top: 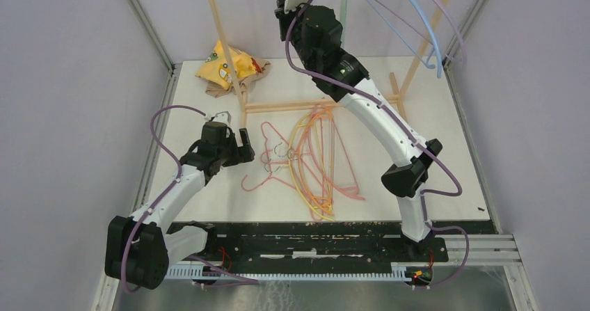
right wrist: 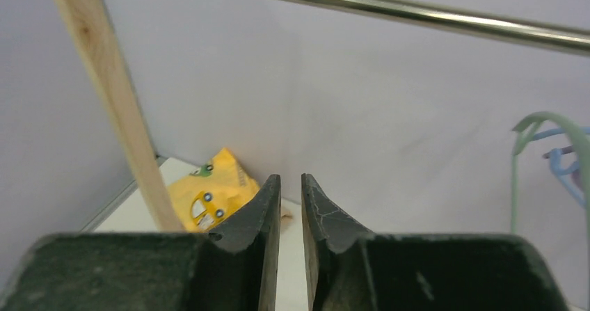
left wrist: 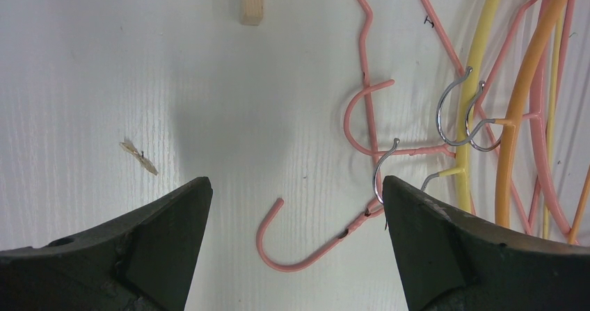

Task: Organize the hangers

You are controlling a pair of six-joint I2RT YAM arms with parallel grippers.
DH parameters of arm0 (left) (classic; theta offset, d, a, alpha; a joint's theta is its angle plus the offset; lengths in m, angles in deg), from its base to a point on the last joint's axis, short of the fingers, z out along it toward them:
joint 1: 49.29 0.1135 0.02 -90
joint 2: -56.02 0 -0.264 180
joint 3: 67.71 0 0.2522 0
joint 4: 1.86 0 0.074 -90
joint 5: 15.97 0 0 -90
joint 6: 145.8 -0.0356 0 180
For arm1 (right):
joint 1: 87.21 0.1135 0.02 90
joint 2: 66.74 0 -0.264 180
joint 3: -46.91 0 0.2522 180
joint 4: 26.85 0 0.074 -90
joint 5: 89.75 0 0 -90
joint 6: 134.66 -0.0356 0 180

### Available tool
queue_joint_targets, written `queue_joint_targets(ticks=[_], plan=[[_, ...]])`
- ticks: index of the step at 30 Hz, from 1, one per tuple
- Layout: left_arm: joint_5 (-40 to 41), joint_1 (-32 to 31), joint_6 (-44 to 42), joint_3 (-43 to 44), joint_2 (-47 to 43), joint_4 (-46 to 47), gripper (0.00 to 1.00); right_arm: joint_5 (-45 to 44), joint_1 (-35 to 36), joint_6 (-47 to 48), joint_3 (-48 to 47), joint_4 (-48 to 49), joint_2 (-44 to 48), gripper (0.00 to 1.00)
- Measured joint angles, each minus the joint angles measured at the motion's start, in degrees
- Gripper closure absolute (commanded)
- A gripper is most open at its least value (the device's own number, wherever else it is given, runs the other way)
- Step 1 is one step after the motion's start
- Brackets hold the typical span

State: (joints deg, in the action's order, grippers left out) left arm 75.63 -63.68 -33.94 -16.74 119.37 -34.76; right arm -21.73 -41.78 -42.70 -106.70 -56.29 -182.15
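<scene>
- Left gripper [left wrist: 296, 193] spread wide and empty; the pink wire hanger's hook [left wrist: 316, 253] lies flat between its fingers, shank running toward 2 o'clock.
- Tangled pink, orange and yellow hangers [top: 313, 158] lie on the white table [top: 431, 116] at 3 o'clock of it. I judge this arm the nearer.
- Silver hooks [left wrist: 440, 116] cross that shank, so I expect snagging.
- Right gripper [right wrist: 291, 179], nearly closed on nothing, sits high under the steel rail [right wrist: 417, 12].

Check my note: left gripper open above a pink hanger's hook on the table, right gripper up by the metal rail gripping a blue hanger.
Wrong on the grip: the right wrist view shows the right gripper nearly closed on nothing, the blue hanger hanging beside it. The left gripper is open above the pink hanger's hook.
</scene>
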Motion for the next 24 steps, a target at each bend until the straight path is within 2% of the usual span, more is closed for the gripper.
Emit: queue_joint_targets(ticks=[3,9,13,19,24], plan=[[0.04,0.0,0.0,0.0,0.04,0.0,0.01,-4.26,-0.26,5.7,-1.36,4.57,-2.6,0.61],[0.09,0.0,0.0,0.0,0.5,-0.02,0.01,-8.83,-2.8,11.21,-1.46,8.39,-5.53,0.59],[0.42,0.0,0.0,0.0,0.79,-0.02,0.01,-8.96,-7.39,8.74,-1.05,8.68,-5.4,0.58],[1.01,0.0,0.0,0.0,0.81,-0.02,0.01,-8.04,-14.91,4.15,5.09,9.4,-2.47,0.56],[1.05,0.0,0.0,0.0,1.38,-0.02,0.01,-7.87,-17.92,2.78,6.93,9.2,-1.49,0.55]])
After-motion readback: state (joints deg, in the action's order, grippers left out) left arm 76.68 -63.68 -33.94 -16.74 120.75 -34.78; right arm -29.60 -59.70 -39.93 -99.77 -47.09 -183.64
